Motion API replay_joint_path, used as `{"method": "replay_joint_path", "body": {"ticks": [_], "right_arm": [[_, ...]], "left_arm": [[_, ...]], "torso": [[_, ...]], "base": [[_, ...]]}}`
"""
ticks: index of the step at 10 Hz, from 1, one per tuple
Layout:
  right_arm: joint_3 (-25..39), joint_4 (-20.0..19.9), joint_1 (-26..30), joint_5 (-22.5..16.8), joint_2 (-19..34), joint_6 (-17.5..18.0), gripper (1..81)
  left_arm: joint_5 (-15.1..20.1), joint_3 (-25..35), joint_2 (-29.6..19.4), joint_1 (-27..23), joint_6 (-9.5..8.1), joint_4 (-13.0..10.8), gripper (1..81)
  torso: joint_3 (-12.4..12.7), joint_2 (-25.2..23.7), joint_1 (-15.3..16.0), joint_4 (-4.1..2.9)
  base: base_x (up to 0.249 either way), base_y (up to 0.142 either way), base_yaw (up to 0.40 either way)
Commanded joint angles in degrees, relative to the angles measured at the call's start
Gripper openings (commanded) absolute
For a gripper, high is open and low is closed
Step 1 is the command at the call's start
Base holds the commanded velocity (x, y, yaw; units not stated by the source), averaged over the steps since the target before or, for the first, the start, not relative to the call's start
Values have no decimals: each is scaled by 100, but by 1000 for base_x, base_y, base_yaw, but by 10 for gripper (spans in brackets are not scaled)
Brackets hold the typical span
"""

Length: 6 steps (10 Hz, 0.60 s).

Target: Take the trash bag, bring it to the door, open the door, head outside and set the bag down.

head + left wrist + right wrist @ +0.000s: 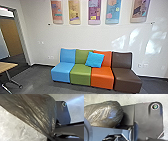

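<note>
Pale wall (82, 37) with colourful panels (94, 12) (five, rather cheerful) above a four-colour seat row (81, 75) on grey carpet (37, 77).

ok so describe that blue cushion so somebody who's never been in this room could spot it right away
Find the pale wall with five colorful panels, then the row of four seats below. The cushion leans where the green seat and orange seat meet. It alone is a tilted square, a brighter blue than the blue seat.
</note>
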<state>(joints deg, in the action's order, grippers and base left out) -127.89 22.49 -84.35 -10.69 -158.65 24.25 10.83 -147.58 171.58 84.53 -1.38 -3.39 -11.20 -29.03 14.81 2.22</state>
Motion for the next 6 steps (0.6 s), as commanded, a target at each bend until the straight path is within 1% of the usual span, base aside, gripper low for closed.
{"method": "replay_joint_path", "body": {"ticks": [1,2,4,5,6], "right_arm": [[-33,62,335,-284,-3,-17,811],[-129,62,326,-284,-73,-17,811],[-287,62,317,-284,-187,-17,811],[-314,62,300,-284,-205,-17,811],[-323,62,300,-284,-214,-17,811]], "left_arm": [[376,45,-10,-310,6,-21,10],[376,45,-10,-309,6,-21,10],[376,45,-10,-309,6,-21,10],[376,45,-10,-301,6,-21,10],[376,45,-10,-301,6,-21,10]], "torso": [[-4,553,-356,0],[42,721,-463,0],[55,1134,-730,0],[57,1893,-1221,0],[57,1548,-999,0]], "base": [[0,0,0],[0,0,0],[0,0,0],[0,0,0],[0,0,0]]}}
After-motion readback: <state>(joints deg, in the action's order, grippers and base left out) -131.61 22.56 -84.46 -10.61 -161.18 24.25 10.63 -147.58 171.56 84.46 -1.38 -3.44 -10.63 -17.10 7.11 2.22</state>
